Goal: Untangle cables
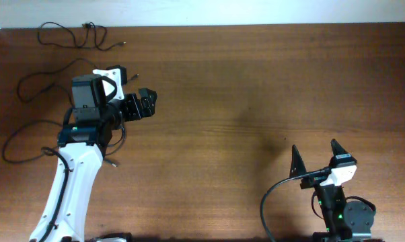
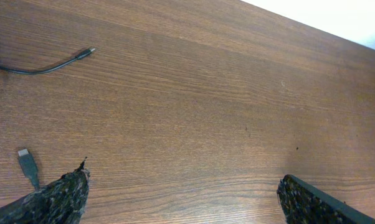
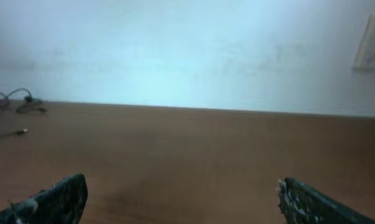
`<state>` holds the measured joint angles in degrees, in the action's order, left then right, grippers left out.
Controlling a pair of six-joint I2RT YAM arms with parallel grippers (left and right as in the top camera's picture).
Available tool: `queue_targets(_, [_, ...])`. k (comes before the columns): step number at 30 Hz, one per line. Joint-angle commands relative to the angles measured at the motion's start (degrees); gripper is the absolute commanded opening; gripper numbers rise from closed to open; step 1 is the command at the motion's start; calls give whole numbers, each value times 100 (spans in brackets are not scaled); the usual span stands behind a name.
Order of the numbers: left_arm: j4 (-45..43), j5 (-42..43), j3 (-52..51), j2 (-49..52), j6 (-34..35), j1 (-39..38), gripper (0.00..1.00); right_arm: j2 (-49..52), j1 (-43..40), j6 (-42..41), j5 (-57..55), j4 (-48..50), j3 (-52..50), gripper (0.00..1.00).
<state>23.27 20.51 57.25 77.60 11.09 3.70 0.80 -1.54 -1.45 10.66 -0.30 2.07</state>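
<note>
- Cables (image 2: 44, 70) are lying loose along the table's (image 1: 256, 81) far-left edge, around the left arm.
- Judging them light, limp, thin; pinching just behind a plug (image 2: 27, 163) looks safest.
- Left gripper (image 1: 152, 103) and right gripper (image 1: 315, 146) are both standing spread, holding nothing.

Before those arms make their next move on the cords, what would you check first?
1. Left claw open and empty: ok, jaws wide, nothing between them.
2. Right claw open and empty: ok, and it sits far from the cords.
3. Cables in view: ok, thin black strands lie at the table's far left.
4. Cables free of each other: cannot tell, since the left arm covers part of their run.
5. Spot under the left claw clear: ok, bare wood, though a flat plug lies beside one finger.
</note>
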Motion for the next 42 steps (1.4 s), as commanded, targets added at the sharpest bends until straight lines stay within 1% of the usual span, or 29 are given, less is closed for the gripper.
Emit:
queue_targets(1, [-7,-39,15,-70,-116,4,99,-61,-42,216,72,131,-175,98])
queue_targets(4, [-7,-39,15,-70,-116,4,99,-61,-42,286,74,109,-175,98])
queue_targets(6, [-7,-39,15,-70,-116,9,99,-61,-42,472,72,-96,-175,98])
queue_targets(7, [-9,-39,15,-70,-116,7,99,-61,-42,592,66,-352,-175,98])
queue_targets(9, [-7,-39,15,-70,-116,7,99,-55,-42,710,44,-339,-175,98])
queue_targets(15, [-9,-39,15,-70,-116,9,99,-55,-42,697,-168,-374,-175,98])
queue_targets(16, [-7,-39,15,-70,-116,9,99,-55,-42,542,-297,-382,-175,98])
queue_targets(17, [-7,-39,15,-70,-116,9,99,-55,-42,208,-540,-407,-173,98])
queue_targets(18, [-7,-39,15,-70,-116,9,99,-55,-39,98,-656,-422,-173,98])
queue_targets(25, [-9,-39,15,-70,-116,9,99,-55,-42,129,-686,-426,-173,98])
queue_targets(27, [-7,-39,15,-70,-116,9,99,-55,-37,273,-682,-428,-173,98])
queue_targets(42, [-7,-39,15,-70,-116,9,99,-50,-37,271,-662,-398,-173,98])
